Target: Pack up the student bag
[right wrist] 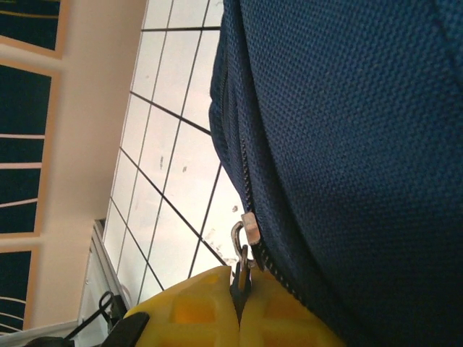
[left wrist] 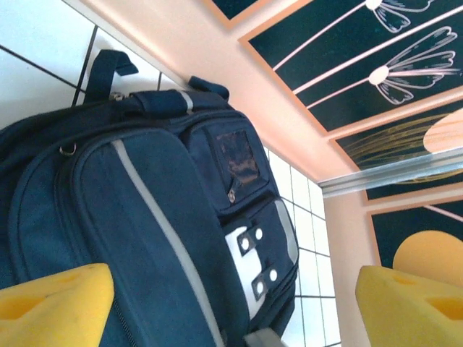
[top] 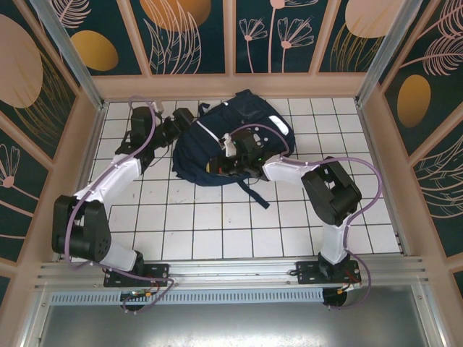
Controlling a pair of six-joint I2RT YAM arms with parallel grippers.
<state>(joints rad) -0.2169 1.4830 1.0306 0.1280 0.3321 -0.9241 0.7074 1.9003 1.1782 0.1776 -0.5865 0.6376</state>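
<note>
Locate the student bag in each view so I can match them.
Top external: student bag lies centre-back on the white tiled table.
Left wrist: its striped front, left and centre.
Right wrist: its navy fabric at right; zipper pull pinched in the right fingers.
Shared landmark: that table's tile grid.

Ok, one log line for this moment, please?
bag: lying on table | left gripper: open, at bag's side | right gripper: shut on zip pull
</note>
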